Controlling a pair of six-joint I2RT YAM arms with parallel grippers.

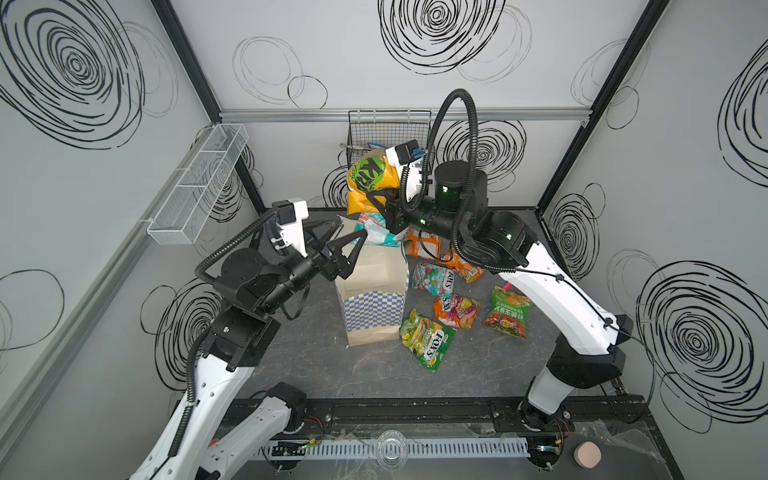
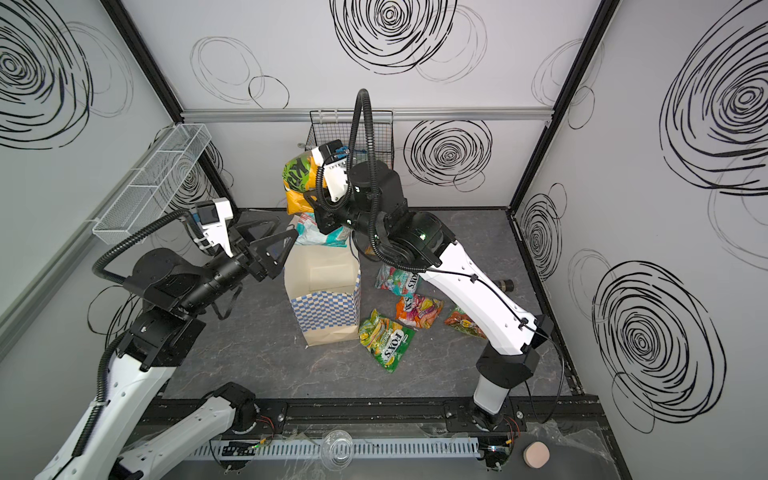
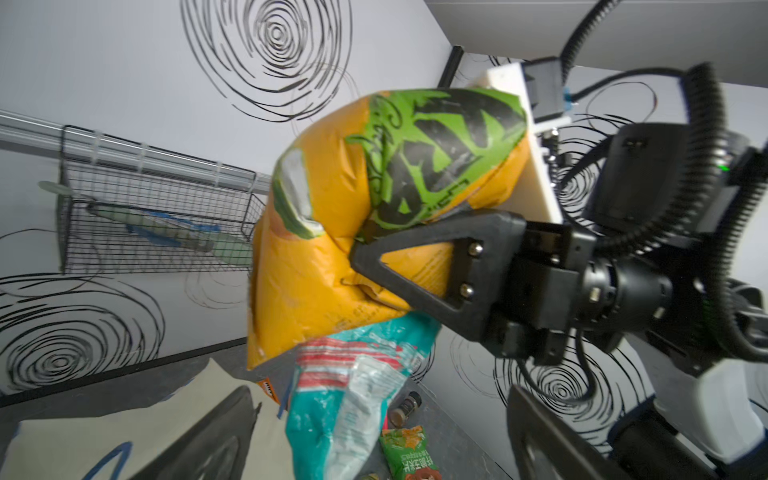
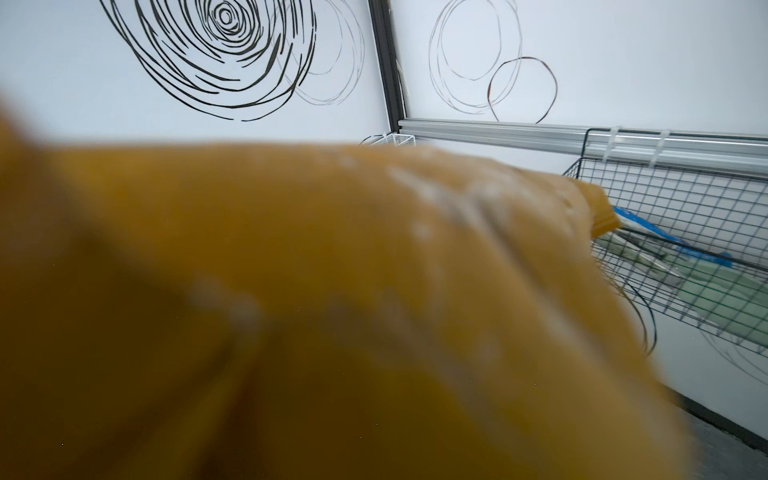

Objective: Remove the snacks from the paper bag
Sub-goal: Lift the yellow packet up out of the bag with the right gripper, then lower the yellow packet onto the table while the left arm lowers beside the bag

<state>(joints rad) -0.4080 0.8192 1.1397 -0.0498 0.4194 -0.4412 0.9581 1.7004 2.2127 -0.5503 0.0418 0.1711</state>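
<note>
Holding two snacks up over the bag.
My right hand (image 1: 376,199) is clamping the puffy yellow-gold plastic packet with green-black print (image 1: 365,178) and a teal one high above the tall cream checkered paper bag (image 1: 370,307), likely to clear its rim. My left hand (image 1: 352,227) is hovering spread apart by the crinkly teal plastic packet (image 1: 374,235). Other crinkly packets (image 1: 428,345) are lying on the counter (image 1: 299,357).

The mouth of the paper bag (image 1: 372,305) is open from above, but the left end effector (image 1: 352,231), jaws spread, sits at its left rim and a teal packet (image 1: 378,232) hangs above its far rim. Higher up, the right end effector (image 1: 374,198), clamped on it and a yellow packet (image 1: 368,178), blocks the way to the wire basket (image 1: 361,129). Right of the bag, loose packets (image 1: 432,278) crowd the counter (image 1: 291,353). Its left and front lie bare.
</note>
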